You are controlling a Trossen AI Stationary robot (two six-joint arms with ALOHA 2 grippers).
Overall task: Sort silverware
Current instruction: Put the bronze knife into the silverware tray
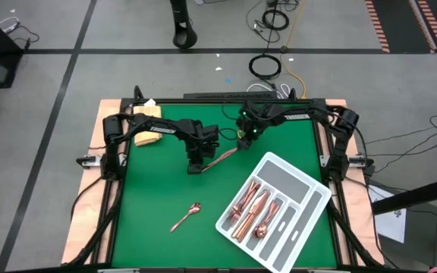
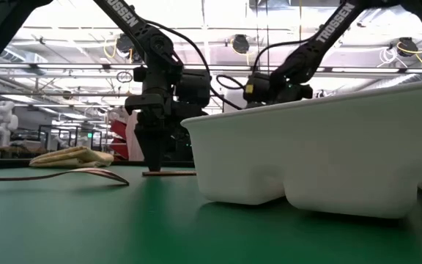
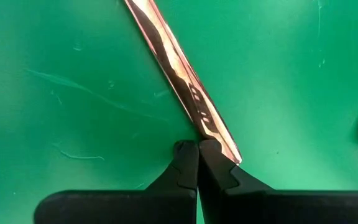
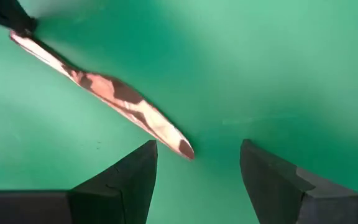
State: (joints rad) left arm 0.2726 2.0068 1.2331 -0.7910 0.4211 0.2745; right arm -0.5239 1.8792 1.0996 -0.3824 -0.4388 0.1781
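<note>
Probably robotics lab: cabled floor (image 1: 279,45)

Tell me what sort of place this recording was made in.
Probably a robotics lab or workshop hall: a green-topped table stands on a grey floor marked with tape lines, loose cables lie coiled behind it, and the low view shows high ceiling lights and equipment racks.

A green table (image 1: 150,220) stands on a grey tiled floor (image 1: 44,83) crossed by dark lines. Coiled cables (image 1: 265,66) lie behind it. Bright ceiling lights (image 2: 218,11) glow overhead.
</note>
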